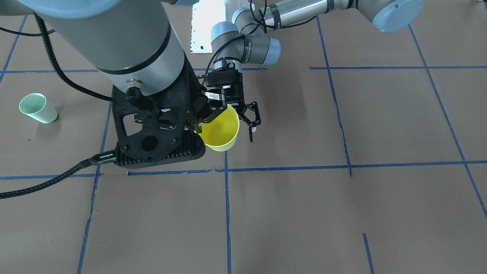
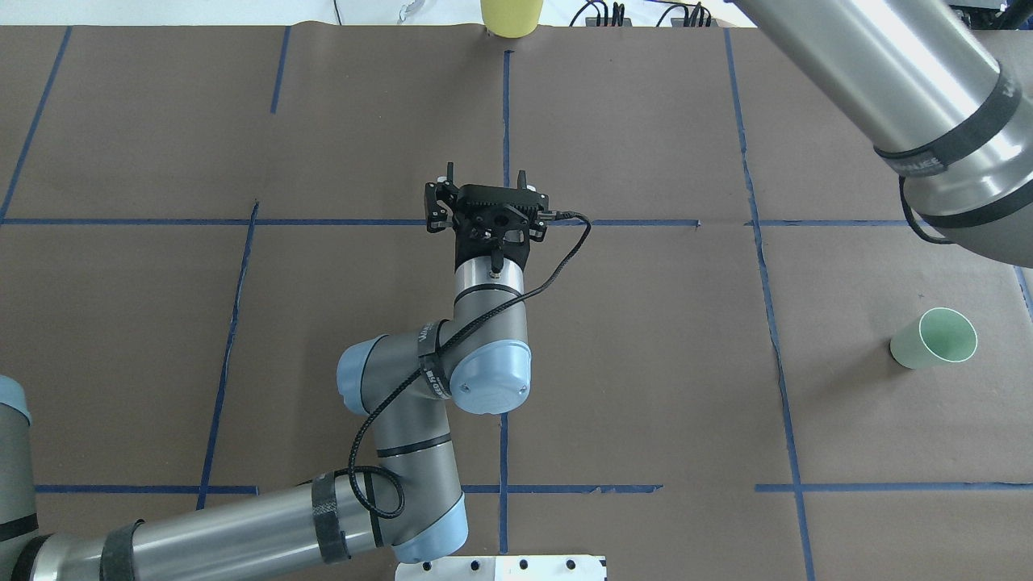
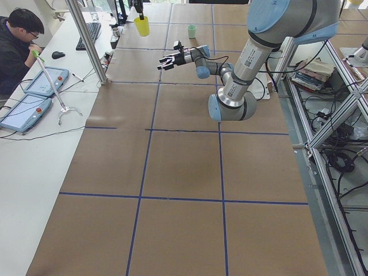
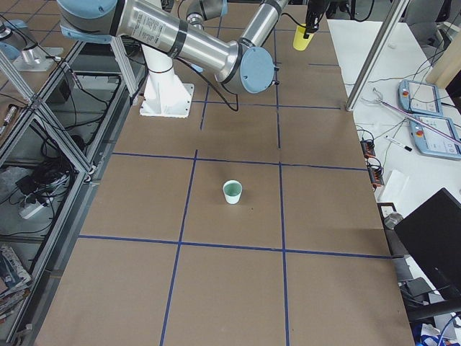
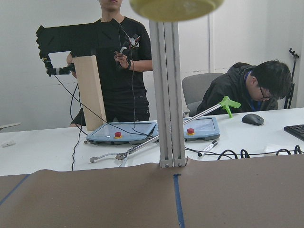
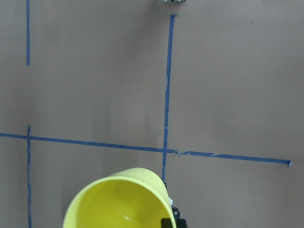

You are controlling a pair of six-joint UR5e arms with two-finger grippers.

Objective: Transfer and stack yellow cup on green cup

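My right gripper [image 1: 196, 125] is shut on the rim of the yellow cup [image 1: 220, 131] and holds it upright, high above the far middle edge of the table. The cup also shows in the overhead view [image 2: 511, 16] and in the right wrist view [image 6: 118, 202]. My left gripper [image 2: 483, 184] is open and empty, level above the table's middle and pointing at the cup, apart from it. The left wrist view shows only the cup's base [image 5: 175, 7]. The green cup [image 2: 934, 339] stands alone on the table on my right side, also seen in the front-facing view [image 1: 38, 108].
Brown table cover with a blue tape grid [image 2: 504, 121]. An aluminium post [image 5: 167, 95] stands at the far edge, with tablets [image 5: 123, 132] and two people behind it. My right arm's camera mount and cable [image 1: 152, 133] hang close to the cup.
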